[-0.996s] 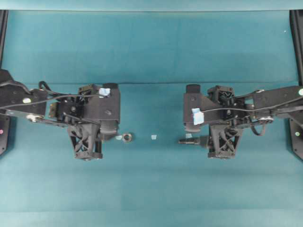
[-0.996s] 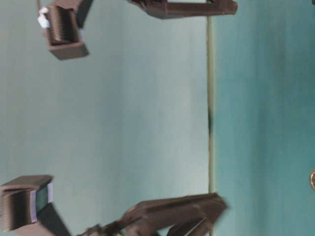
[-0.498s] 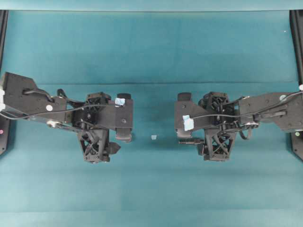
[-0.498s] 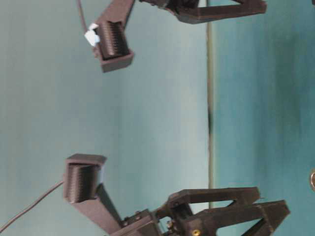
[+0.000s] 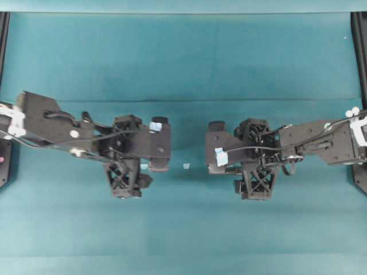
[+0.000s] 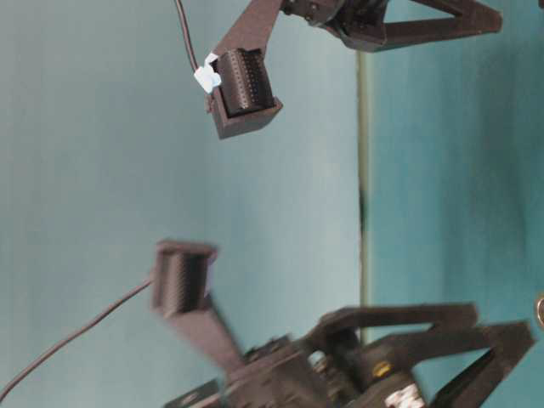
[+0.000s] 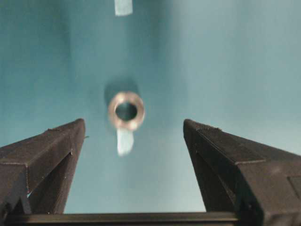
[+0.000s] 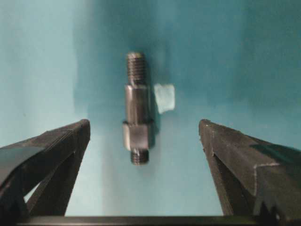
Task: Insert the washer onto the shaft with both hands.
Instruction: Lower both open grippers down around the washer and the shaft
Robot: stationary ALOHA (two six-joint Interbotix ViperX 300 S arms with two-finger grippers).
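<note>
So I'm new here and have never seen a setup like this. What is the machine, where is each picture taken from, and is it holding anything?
It is a robot with two black arms working over a teal table. One picture looks straight down from overhead, one looks along the table from low down and appears turned on its side, and the other two come from cameras on the wrists, looking out between the fingers.

From above, the left gripper and the right gripper face each other. Both are open and hold nothing.

The left wrist picture shows the washer, a small metal ring lying flat on the table ahead of the open fingers. The right wrist picture shows the shaft, a short stepped metal rod, also lying loose. The pale scraps beside them, like this bit of tape, are only markers.
</note>
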